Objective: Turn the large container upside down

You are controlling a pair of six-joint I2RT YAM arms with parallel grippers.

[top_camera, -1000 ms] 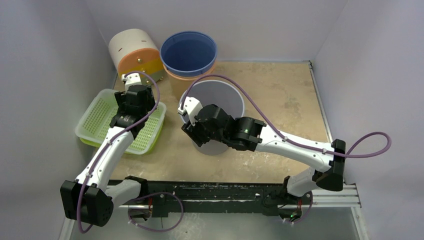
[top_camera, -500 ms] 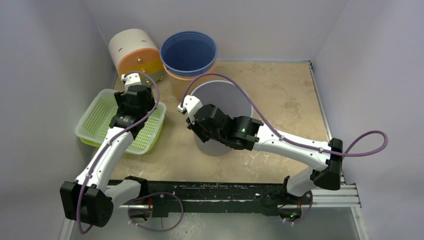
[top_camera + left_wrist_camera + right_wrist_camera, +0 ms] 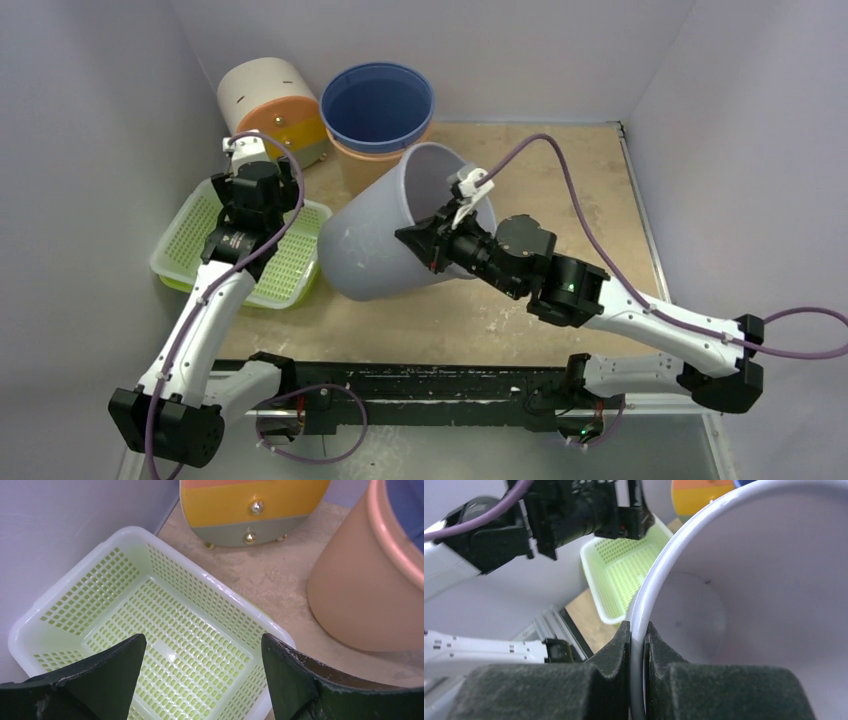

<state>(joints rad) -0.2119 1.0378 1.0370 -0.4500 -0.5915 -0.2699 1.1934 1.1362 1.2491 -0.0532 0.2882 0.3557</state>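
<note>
The large container is a pale lavender bucket (image 3: 385,245), lifted and tipped on its side, its base toward the left and its mouth toward the right. My right gripper (image 3: 432,246) is shut on its rim. In the right wrist view the rim (image 3: 659,570) runs between the two black pads (image 3: 616,647), with the bucket's inside to the right. My left gripper (image 3: 250,205) is open and empty above the green basket (image 3: 190,240). In the left wrist view its two fingertips (image 3: 120,662) stand wide apart over the basket's mesh floor (image 3: 165,630).
A blue tub nested in an orange tub (image 3: 380,105) stands at the back, with its orange wall in the left wrist view (image 3: 360,590). A white, orange and yellow cylinder (image 3: 270,105) lies at the back left. Grey walls close in both sides.
The right arm has lifted the bucket off the table and tipped it onto its side, base swinging left. The left gripper has drawn back and up a little over the basket.
</note>
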